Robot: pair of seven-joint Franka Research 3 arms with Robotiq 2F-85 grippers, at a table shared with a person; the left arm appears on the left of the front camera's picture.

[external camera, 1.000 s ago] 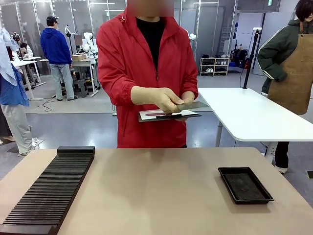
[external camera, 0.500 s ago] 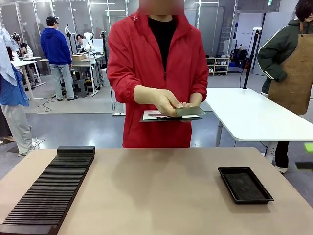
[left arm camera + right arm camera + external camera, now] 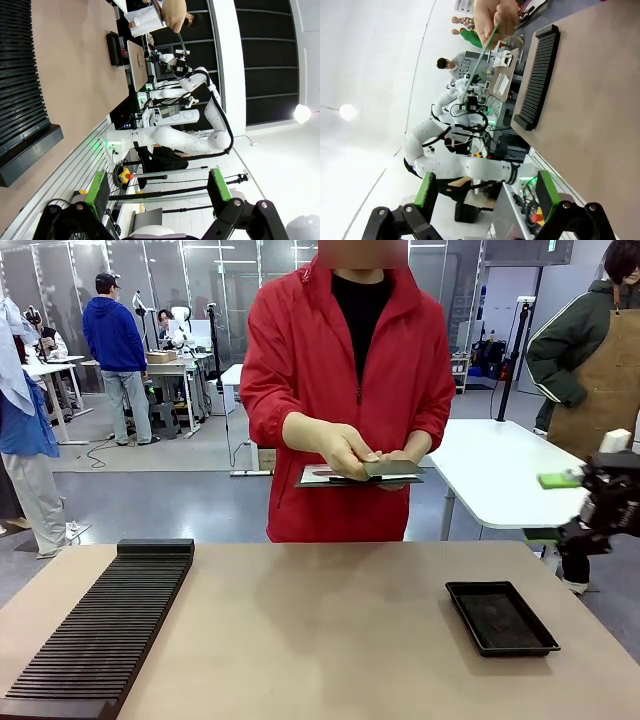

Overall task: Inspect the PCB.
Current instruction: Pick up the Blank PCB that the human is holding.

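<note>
Right, nearest first: our left hand (image 3: 159, 187) stands wide, green pads apart with nothing between them. Our right hand (image 3: 485, 189) is just as wide and just as empty.

On the worktop (image 3: 320, 640) we've got a black slotted rack (image 3: 100, 630) at the left and a shallow black tray (image 3: 478, 586) at the right, well apart. At the right edge of the front view, higher than the tray, the right hand comes in raised, pads pointing toward the middle. Its arm is cut off by the frame.

Further out, past the far edge, the person's hand (image 3: 345, 448) holds the PCB (image 3: 392, 468) nearly flat, just above a clipboard (image 3: 335, 478). It's clear of the worktop and well apart from both our hands.

How will it handle? We'd judge it light, thin and stiff, since there's no sag where it sticks out beyond the fingers. It's probably easy to scratch or stress if squeezed across its face. We'd take it by the bare edges at the free end, away from the person's fingers, with a gentle pinch.

What we can't get: the face lies at too shallow an angle to read any parts or print. The fingers cover one end, and from the wrist views it's a green sliver, edge-on. Whatever holds the clipboard up is hidden beneath it.
</note>
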